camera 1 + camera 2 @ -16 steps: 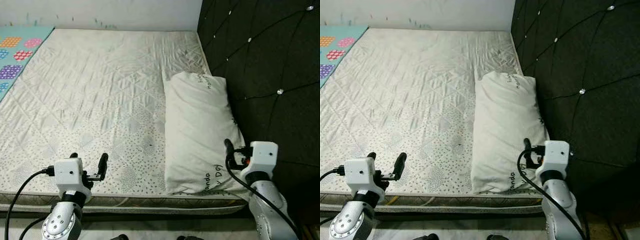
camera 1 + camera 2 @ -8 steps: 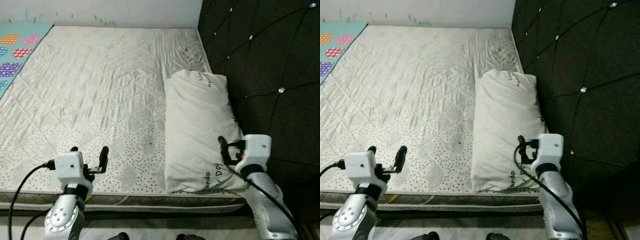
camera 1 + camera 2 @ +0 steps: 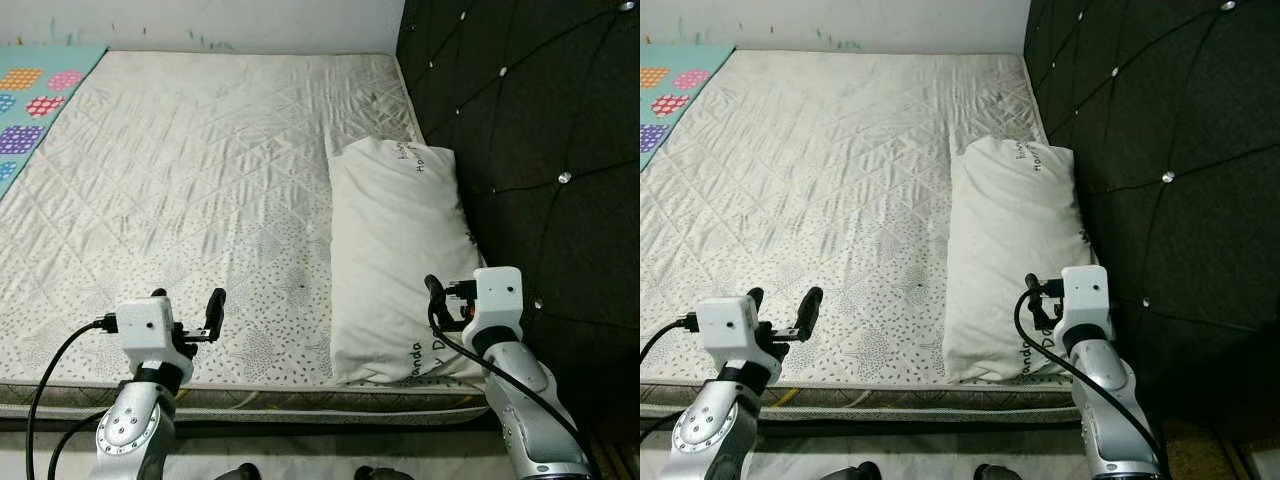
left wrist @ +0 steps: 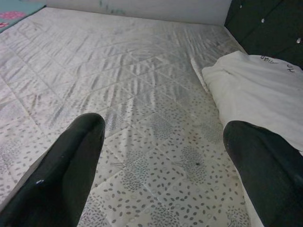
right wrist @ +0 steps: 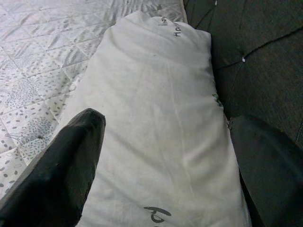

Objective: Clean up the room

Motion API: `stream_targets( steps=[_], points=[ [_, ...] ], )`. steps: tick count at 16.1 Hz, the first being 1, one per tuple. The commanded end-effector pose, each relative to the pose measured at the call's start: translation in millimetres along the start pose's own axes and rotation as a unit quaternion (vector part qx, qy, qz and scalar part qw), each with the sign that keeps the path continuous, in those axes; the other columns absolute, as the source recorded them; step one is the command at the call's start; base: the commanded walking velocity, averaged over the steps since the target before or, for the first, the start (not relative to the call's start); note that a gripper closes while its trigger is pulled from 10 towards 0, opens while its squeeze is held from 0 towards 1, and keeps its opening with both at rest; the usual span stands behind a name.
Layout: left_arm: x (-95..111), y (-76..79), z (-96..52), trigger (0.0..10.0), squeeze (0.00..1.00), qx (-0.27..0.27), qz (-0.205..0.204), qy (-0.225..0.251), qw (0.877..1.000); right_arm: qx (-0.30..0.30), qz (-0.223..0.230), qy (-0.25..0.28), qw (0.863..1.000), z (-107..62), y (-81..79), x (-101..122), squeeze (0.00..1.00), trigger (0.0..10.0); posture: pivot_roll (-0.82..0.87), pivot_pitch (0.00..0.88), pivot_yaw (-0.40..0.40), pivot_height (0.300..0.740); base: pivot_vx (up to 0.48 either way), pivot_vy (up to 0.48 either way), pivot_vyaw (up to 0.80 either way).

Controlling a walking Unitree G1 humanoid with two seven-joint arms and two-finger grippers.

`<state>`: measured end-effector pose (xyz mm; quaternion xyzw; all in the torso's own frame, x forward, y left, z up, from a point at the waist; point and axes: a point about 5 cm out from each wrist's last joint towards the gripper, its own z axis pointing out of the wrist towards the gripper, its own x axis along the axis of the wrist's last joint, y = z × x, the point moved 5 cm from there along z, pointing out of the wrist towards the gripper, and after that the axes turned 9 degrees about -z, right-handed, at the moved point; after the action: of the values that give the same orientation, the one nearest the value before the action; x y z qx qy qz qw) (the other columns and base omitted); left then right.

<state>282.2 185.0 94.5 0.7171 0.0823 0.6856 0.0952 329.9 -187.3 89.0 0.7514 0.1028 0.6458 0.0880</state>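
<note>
Right tool [image 3: 436, 300] sits over the near end of the white pillow [image 3: 400, 250], and in my right wrist view its two black fingers [image 5: 61, 170] are spread wide, one over the pillow's mattress-side edge and the other toward the headboard side, with nothing between them. I see my left tool [image 3: 185, 308] low over the near edge of the mattress [image 3: 200, 170], fingers [image 4: 66, 165] likewise spread apart and holding nothing.

Outward from there, the pillow lies lengthwise along the dark tufted headboard [image 3: 530, 130], its far side touching the padding, its near corner close to the mattress's front edge. Dark lettering shows at both ends of the pillow. Between the two tools I have an open stretch of quilted, speckled mattress, and more bare surface runs back to the white wall [image 3: 200, 20]. A coloured play mat [image 3: 30, 100] borders the mattress at far left.
</note>
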Motion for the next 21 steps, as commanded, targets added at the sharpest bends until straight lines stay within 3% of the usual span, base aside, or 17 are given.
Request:
stream_targets(
  steps=[1, 9, 11, 12, 13, 15, 21],
  points=[
    [-5.9, -1.3, -1.1, 10.0, 0.00, 0.001, -0.005, -0.013, 1.000, 0.003, -0.002, 0.006, 1.000, -2.0, -1.0, 1.6, 0.00, 10.0, -0.14, 0.178, 0.009, 0.740, 0.000, 0.000, 0.00],
    [-9.4, 0.3, -2.3, 10.0, 0.00, -0.001, -0.014, -0.019, 1.000, -0.007, -0.030, -0.019, 0.999, -5.0, 4.3, -9.9, 0.00, 10.0, -0.14, 0.179, 0.006, 0.740, 0.000, 0.448, 0.00],
    [-9.2, 1.1, -1.9, 10.0, 0.00, -0.002, -0.016, -0.018, 1.000, 0.019, -0.052, 0.006, 0.998, -5.2, -4.7, -4.6, 0.00, 10.0, -0.14, 0.178, 0.005, 0.740, 0.000, 0.480, 0.00],
    [-9.1, 1.4, -1.7, 10.0, 0.00, -0.001, -0.016, -0.017, 1.000, 0.021, -0.028, -0.006, 0.999, -5.3, -8.2, -6.4, 0.00, 10.0, -0.14, 0.177, 0.004, 0.740, 0.000, 0.480, 0.00],
    [-8.9, 1.6, -1.3, 10.0, 0.00, -0.001, -0.017, -0.017, 1.000, 0.029, -0.047, 0.004, 0.998, -3.9, -9.6, -3.1, 0.00, 10.0, -0.14, 0.175, 0.001, 0.740, 0.000, 0.480, 0.00],
    [-8.8, 1.6, -1.0, 10.0, 0.00, 0.000, -0.017, -0.017, 1.000, 0.032, -0.026, -0.012, 0.999, -3.4, -11.3, -6.5, 0.00, 10.0, -0.14, 0.173, -0.001, 0.740, 0.000, 0.480, 0.00],
    [-8.8, 1.0, 1.1, 10.0, 0.00, 0.004, -0.015, -0.013, 1.000, 0.051, -0.015, 0.007, 0.999, -1.7, -16.3, 0.8, 0.00, 10.0, -0.14, 0.165, -0.004, 0.740, 0.000, 0.480, 0.00]
  ],
)
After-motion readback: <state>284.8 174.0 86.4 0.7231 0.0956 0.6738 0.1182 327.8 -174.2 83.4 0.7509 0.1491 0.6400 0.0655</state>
